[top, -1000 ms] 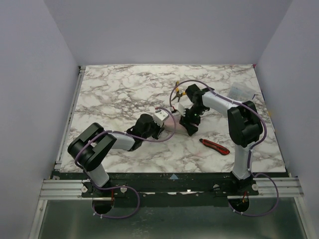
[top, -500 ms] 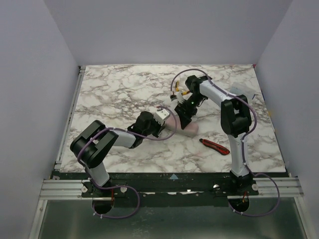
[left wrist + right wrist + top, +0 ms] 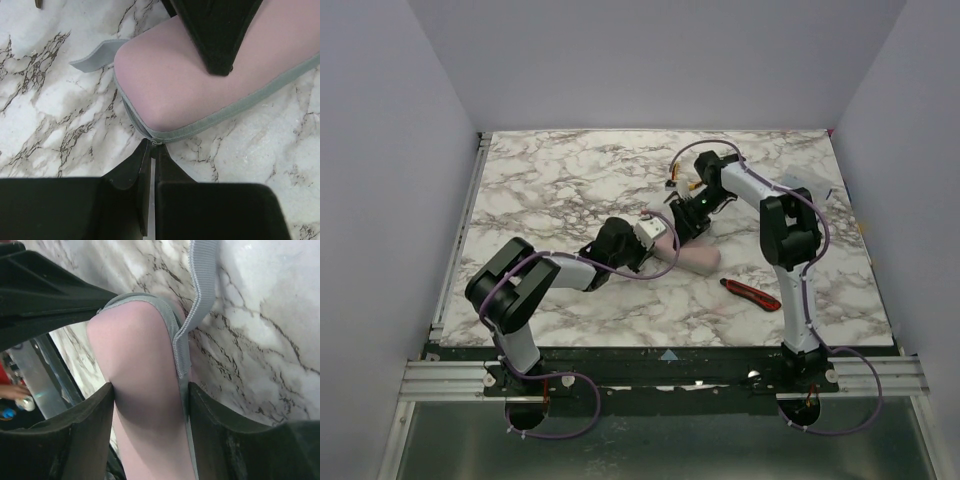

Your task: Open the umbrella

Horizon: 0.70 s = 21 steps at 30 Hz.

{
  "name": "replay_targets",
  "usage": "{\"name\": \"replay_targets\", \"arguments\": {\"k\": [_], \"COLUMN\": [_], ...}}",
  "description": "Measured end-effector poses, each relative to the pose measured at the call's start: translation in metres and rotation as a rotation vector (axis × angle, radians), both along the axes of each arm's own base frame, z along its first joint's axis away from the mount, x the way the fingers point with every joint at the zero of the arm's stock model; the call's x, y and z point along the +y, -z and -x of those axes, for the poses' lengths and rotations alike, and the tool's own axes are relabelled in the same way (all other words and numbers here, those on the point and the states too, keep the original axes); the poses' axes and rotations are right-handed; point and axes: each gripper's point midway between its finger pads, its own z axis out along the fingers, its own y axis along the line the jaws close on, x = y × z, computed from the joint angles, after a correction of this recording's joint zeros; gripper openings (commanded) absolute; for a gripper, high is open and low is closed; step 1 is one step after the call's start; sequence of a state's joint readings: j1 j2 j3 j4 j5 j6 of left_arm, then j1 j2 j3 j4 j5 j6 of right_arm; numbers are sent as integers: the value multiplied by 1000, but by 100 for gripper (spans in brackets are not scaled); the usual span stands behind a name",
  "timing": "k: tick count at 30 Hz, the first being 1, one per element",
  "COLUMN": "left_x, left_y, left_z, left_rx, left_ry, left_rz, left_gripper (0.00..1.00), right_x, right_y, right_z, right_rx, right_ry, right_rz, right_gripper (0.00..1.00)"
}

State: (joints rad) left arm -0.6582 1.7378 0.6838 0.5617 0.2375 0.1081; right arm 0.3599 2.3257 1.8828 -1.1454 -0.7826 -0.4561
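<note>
Since umbrella shows in no view, judge it zipped inside pink case (image 3: 698, 258), just right of table (image 3: 550, 170) centre. Across its width, right gripper (image 3: 150, 388) clamps case, fingers touching both sides. At zipper seam (image 3: 200, 127), left gripper (image 3: 152, 146) pinched shut; pull held or not, cannot tell. Case looks soft, light, yielding: hold body firmly, draw tab along seam.

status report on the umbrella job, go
left gripper shut on zipper pull. right gripper clamped on pink case. umbrella not in view. utility knife lies apart.
</note>
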Motion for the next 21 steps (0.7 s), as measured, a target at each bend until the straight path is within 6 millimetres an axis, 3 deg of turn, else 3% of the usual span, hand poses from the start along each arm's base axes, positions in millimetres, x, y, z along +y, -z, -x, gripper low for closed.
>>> {"name": "replay_targets", "arguments": {"k": [9, 21], "left_x": [3, 6], "left_y": [3, 2], "left_z": [3, 9], "left_rx": [22, 11], "left_ry": [-7, -83], "left_rz": [-4, -30], "left_gripper": [0, 0], "right_x": [-1, 5], "right_y": [6, 4], "right_z": [10, 17], "right_rx": [37, 70], "right_ry": [136, 244], "right_rz": [11, 2], "right_gripper": [0, 0]}}
